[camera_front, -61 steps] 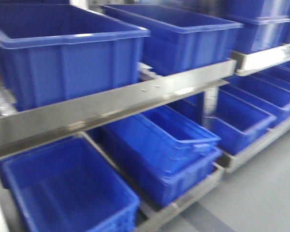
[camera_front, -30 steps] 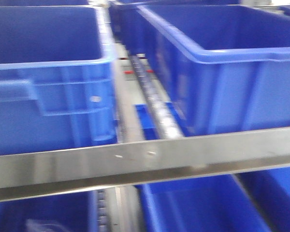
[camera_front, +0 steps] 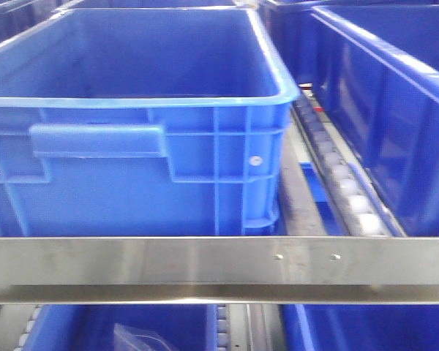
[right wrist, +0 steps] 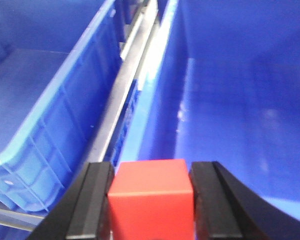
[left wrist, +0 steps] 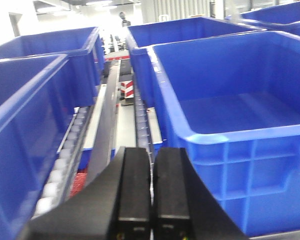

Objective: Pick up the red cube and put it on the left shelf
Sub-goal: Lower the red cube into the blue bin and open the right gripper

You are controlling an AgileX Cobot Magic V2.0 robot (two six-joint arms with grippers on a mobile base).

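– Right gripper (right wrist: 151,202) has its two black fingers (right wrist: 92,205) squeezed on the red cube (right wrist: 151,192), one on each side.
– Where is the cube, then?
– Up in the air, in that grip. To its left is the gap between two blue bins (right wrist: 40,100), and a gray metal strip (right wrist: 125,85) runs along the gap.
– Is the cube heavy?
– I think not. It is small and looks like a hard block. It should not bend, squash or break.
– Could it slip?
– Maybe. Its faces look flat and smooth, so a weak squeeze could let it slide down. The flat sides are the best place to hold it, and that is where the fingers sit. I cannot see the bottom of the cube.
– And the other one?
– Left gripper (left wrist: 151,185) has its fingers pressed together with nothing between them. A roller track (left wrist: 65,165) runs near it.
– Is the cube on the shelf yet?
– No. The front view shows a big blue bin (camera_front: 132,146) behind a shiny rail (camera_front: 205,267), and no cube that I can see.
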